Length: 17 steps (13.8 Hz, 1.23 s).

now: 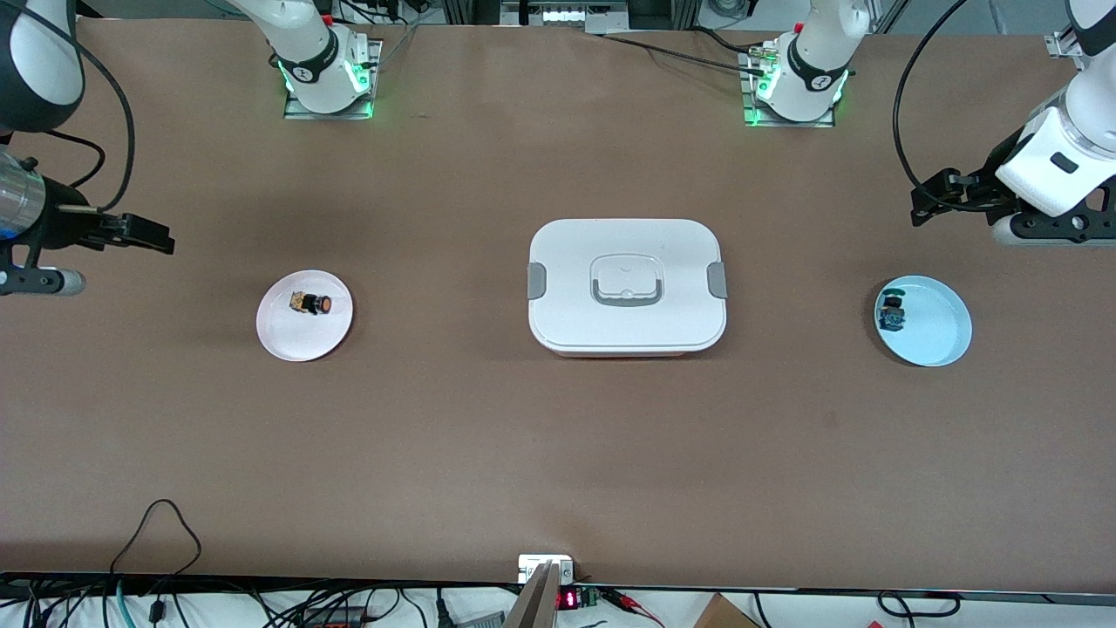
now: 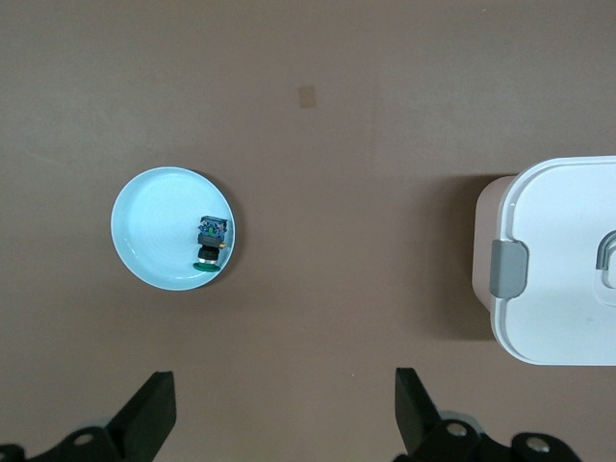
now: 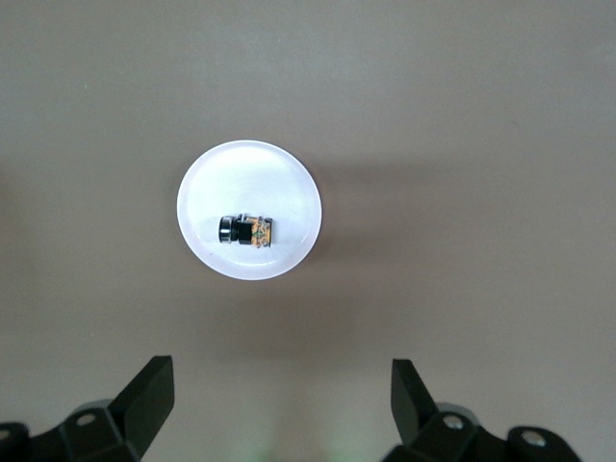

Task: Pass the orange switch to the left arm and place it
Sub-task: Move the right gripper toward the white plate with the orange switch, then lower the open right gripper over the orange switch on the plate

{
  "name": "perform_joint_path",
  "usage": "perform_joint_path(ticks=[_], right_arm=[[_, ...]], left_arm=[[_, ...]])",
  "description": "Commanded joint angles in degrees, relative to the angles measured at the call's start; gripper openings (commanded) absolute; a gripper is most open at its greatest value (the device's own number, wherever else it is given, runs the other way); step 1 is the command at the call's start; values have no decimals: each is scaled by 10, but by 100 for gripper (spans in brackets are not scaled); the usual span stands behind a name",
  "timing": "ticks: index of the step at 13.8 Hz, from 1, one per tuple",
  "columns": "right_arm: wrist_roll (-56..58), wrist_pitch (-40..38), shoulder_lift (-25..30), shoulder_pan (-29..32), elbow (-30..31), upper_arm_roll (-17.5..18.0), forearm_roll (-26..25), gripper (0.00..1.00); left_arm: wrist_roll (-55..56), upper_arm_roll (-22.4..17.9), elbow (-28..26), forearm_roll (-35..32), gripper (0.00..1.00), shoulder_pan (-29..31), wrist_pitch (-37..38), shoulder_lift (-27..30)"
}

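The orange switch (image 1: 312, 304) lies on its side on a small pink plate (image 1: 283, 336) toward the right arm's end of the table; it also shows in the right wrist view (image 3: 245, 231). The white box (image 1: 626, 286) stands shut at the table's middle, and its end shows in the left wrist view (image 2: 563, 260). My right gripper (image 1: 153, 234) hangs open and empty over bare table past the pink plate, at the right arm's end; its jaws (image 3: 279, 375) stand wide apart. My left gripper (image 1: 926, 202) hangs open and empty over the table beside a blue plate; its jaws (image 2: 284, 385) stand wide apart.
A small blue plate (image 1: 937, 327) toward the left arm's end holds a blue-bodied switch with a green cap (image 1: 891, 311), seen also in the left wrist view (image 2: 209, 241). Cables and a small device (image 1: 546, 569) line the table edge nearest the front camera.
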State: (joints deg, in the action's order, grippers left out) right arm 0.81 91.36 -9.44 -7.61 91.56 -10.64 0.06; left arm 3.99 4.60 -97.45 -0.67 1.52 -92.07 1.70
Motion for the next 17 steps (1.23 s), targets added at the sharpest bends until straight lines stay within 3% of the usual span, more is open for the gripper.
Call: perform_joint_path(ticks=[1, 5, 8, 12, 17], right_arm=[[-7, 14, -19, -1, 0, 1, 8, 100], [-10, 87, -15, -4, 75, 1, 10, 100], [-10, 109, -26, -2, 107, 15, 15, 100], [-10, 194, -35, -5, 175, 31, 21, 100], [-9, 219, -68, -10, 186, 44, 21, 100]], left_arm=[[2, 4, 16, 6, 100, 3, 12, -6], [2, 4, 16, 6, 100, 3, 12, -6], [2, 4, 16, 6, 100, 3, 12, -6], [2, 4, 16, 6, 100, 3, 12, -6], [2, 4, 16, 6, 100, 2, 12, -6]])
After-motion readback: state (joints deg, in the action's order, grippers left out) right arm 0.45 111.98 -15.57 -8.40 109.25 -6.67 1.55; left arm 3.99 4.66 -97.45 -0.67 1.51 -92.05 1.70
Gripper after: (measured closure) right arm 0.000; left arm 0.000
